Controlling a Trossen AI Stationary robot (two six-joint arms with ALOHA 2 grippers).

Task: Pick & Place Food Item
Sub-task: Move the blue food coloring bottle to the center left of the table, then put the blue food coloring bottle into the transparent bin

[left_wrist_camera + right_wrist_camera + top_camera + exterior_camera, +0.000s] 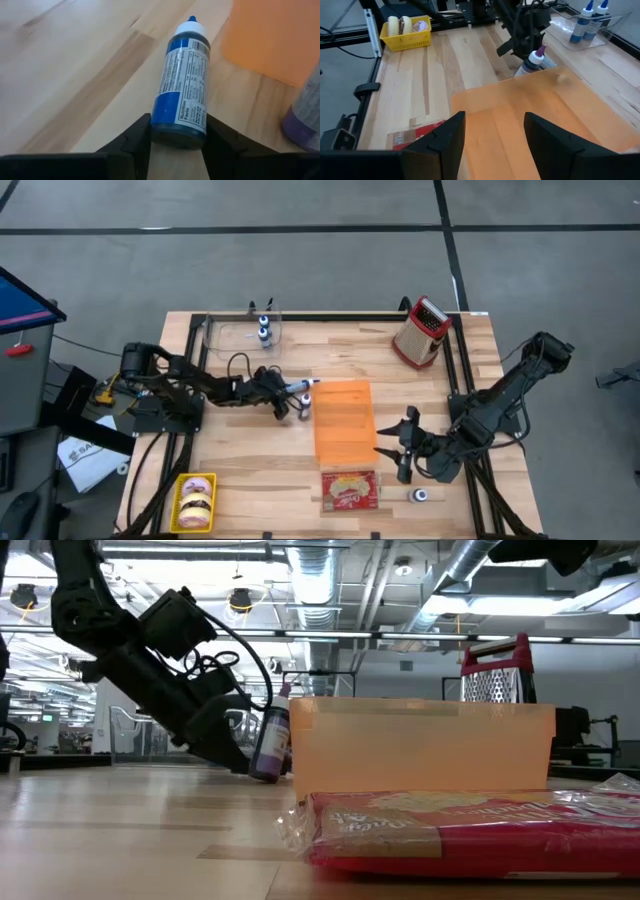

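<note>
A blue dye bottle (pixel 183 87) with a white label lies on the wood, its cap toward the orange bin (pixel 343 420). My left gripper (pixel 283 393) is shut on the bottle's base end, just left of the bin. A purple bottle (pixel 270 743) stands close beside the blue one, next to the bin's left wall. My right gripper (pixel 495 142) hangs open over the bin's near right side, with nothing between its fingers. A red cookie packet (pixel 350 489) lies flat on the table in front of the bin. My left gripper pinches the blue bottle's bottom end (pixel 176 134) between its two fingers (pixel 136 140), one on each side of the body. The fingers come slanting down from the table's left and lie along the bottle. The bottle rests on its side on the wood, cap pointing away.
At the far edge stands a clear tray (pixel 243 333) with more bottles. A metal grater (pixel 421 331) stands at the far right. At the near left corner is a yellow basket (pixel 195 502), and a small bottle (pixel 420 495) stands right of the packet.
</note>
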